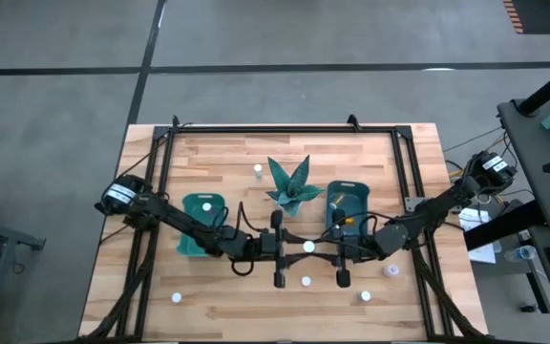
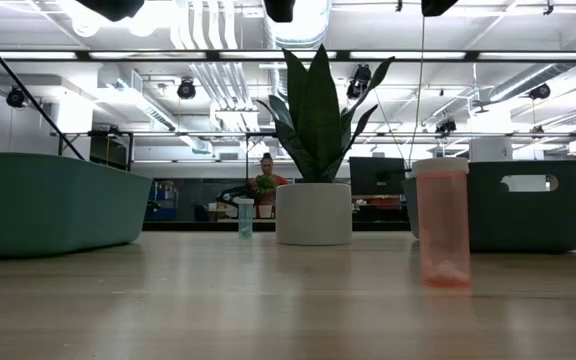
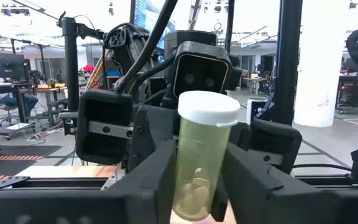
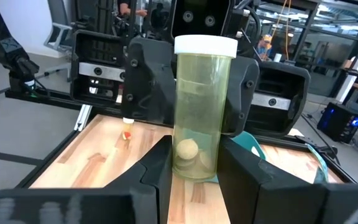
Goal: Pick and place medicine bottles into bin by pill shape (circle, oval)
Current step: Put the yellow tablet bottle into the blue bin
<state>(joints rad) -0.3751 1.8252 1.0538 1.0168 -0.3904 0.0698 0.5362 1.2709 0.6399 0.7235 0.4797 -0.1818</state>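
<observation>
Both arms meet mid-table, between the two teal plastic bins [image 1: 201, 222], sharing one clear yellowish bottle with a white cap [image 3: 199, 163]. The right gripper [image 4: 194, 163] clamps its base; the left gripper [image 3: 194, 186] has its fingers against it too. Risky handover, I'd say: a mistimed release drops it, a double pull twists it.

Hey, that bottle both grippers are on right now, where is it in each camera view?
High view: bottle at table centre, between left gripper and right gripper.
Low view: not in it.
Left wrist view: centre, upright between that arm's fingers.
Right wrist view: centre, upright, pills at its bottom.
Landmark: the plant, just behind the bottle from above, mid-picture in the low view.
</observation>
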